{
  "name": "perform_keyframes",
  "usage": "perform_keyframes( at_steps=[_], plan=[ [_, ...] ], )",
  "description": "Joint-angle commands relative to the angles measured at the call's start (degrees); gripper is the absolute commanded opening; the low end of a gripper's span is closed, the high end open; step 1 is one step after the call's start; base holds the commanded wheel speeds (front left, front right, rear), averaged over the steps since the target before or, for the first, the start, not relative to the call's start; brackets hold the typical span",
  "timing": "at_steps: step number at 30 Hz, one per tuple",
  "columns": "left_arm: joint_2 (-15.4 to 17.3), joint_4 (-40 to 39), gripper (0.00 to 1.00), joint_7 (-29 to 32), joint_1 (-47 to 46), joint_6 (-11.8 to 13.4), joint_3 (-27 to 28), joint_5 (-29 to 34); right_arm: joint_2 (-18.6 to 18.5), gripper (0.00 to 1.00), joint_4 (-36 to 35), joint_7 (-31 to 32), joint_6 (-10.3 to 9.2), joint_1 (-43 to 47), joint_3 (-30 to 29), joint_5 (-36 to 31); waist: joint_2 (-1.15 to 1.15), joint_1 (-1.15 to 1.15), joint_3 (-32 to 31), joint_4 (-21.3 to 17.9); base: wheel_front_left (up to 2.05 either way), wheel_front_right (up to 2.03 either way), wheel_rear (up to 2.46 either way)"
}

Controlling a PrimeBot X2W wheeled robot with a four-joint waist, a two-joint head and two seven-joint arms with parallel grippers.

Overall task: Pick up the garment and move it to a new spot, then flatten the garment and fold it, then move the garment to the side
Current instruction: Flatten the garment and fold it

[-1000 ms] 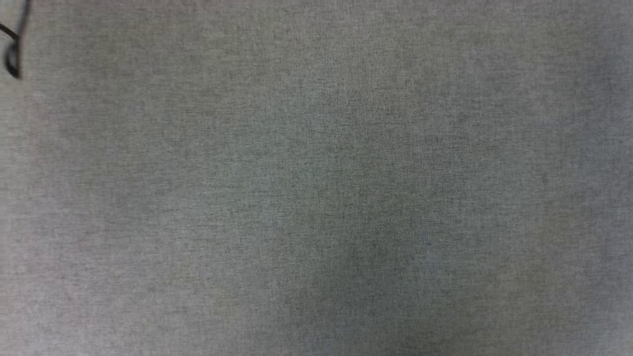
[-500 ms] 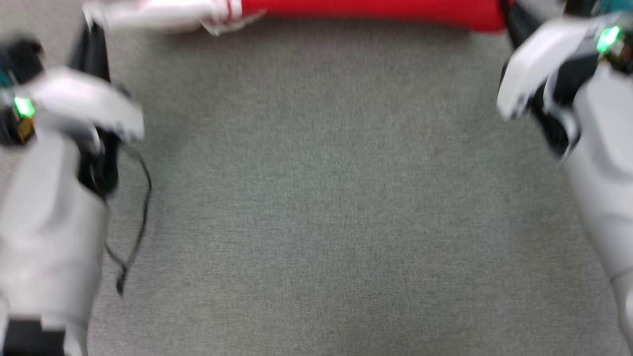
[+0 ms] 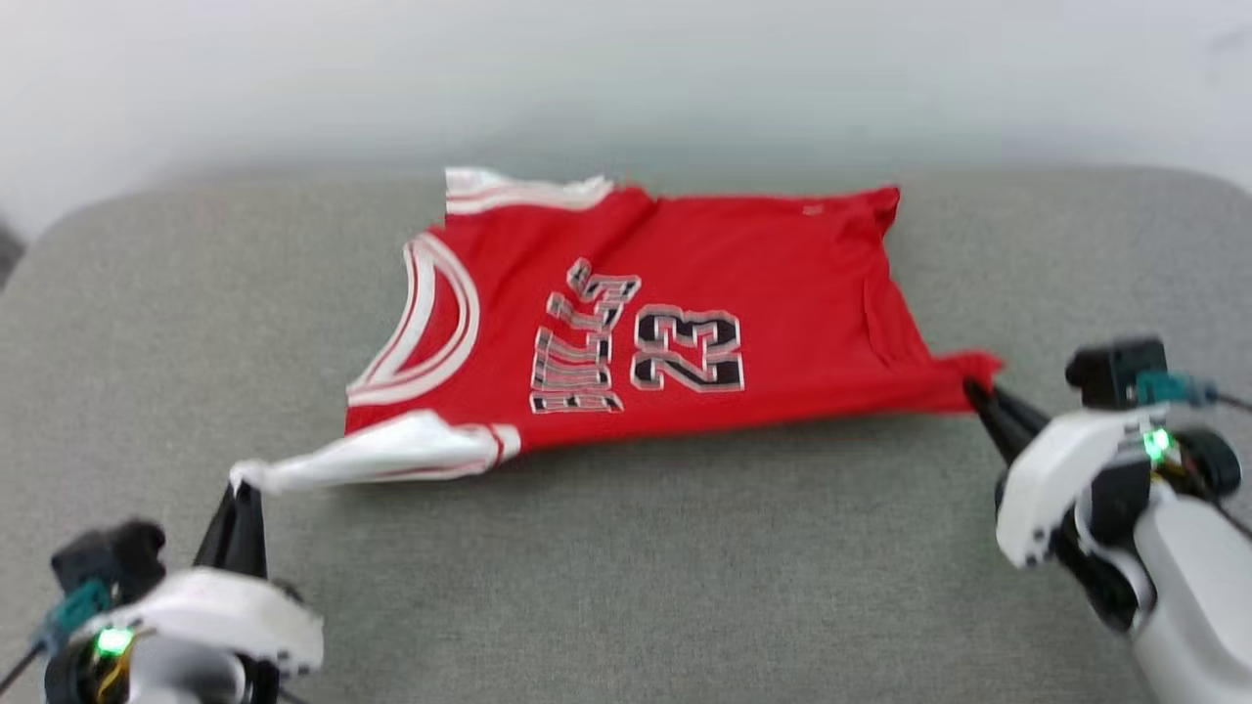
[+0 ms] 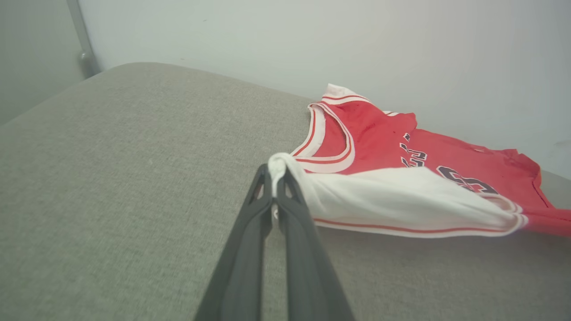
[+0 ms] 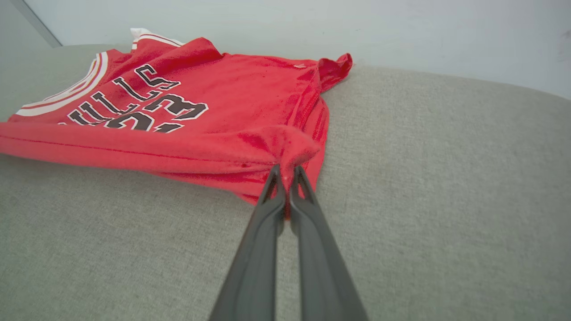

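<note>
Here it is on the chest of the red jersey-style T-shirt [image 3: 802, 284] with white sleeves: black, white-outlined block letters spell the word "BULLS" [image 3: 584, 342]. Just beside it sits the number "23" [image 3: 690, 350] in matching style. A tiny pale mark near the hem is too small to read.

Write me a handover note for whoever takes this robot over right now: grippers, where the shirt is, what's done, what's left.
Left gripper: shut on the tip of the white sleeve.
Right gripper: shut on the near hem corner.
Shirt: face up on the grey cushion, stretched between both grippers.
Done: gripped and spread out.
To do: smooth the bunched far corner, fold it, move it aside.
</note>
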Motion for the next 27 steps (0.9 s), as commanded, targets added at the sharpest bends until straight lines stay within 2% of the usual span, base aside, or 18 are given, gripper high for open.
perform_keyframes(
  at_steps=[1,7,10,12,16,20,21,27],
  plan=[
    [1.2,-4.0,0.0,1.4,3.6,2.4,0.9,0.0,-0.9,0.0,-2.5,1.5,-0.11,3.8,-1.8,-0.5,0.0,0.02,-3.1,-0.3,0.0,0.0,0.0],
    [2.6,-20.9,0.0,7.4,17.6,10.4,2.6,-0.2,0.9,0.0,-15.7,10.6,-0.1,17.0,-8.7,-3.4,0.0,0.02,-5.5,-1.7,0.0,0.0,0.0],
    [3.6,-27.0,0.0,9.7,22.1,13.2,3.4,0.2,2.0,0.0,-22.1,15.2,-0.1,22.1,-12.0,-5.1,0.0,0.02,-5.8,-1.9,0.0,0.0,0.0],
    [4.4,-30.0,0.0,11.2,23.1,14.1,3.4,0.4,2.9,0.0,-25.4,18.0,-0.1,24.3,-13.9,-6.0,0.0,0.02,-5.7,-1.8,0.0,0.0,0.0],
    [5.4,-30.8,0.0,13.7,19.7,13.0,1.6,0.4,4.7,0.0,-28.9,23.5,-0.09,25.9,-16.1,-6.9,0.0,0.02,-4.8,-1.3,0.0,0.0,0.0],
    [5.0,-27.0,0.0,15.0,13.4,10.2,-0.9,-0.4,6.0,0.0,-28.4,28.4,-0.08,23.5,-16.5,-7.4,0.0,0.02,-2.5,-1.3,0.0,0.0,0.0],
    [5.0,-27.0,0.0,15.0,13.4,10.2,-0.9,-0.4,6.0,0.0,-28.4,28.4,-0.08,23.5,-16.5,-7.4,0.0,0.02,-2.5,-1.3,0.0,0.0,0.0],
    [3.0,-16.5,0.0,13.2,4.3,5.0,-3.1,-1.8,6.4,0.0,-24.4,29.4,-0.06,17.8,-14.6,-7.3,0.0,0.02,1.8,-1.3,0.0,0.0,0.0]
  ],
)
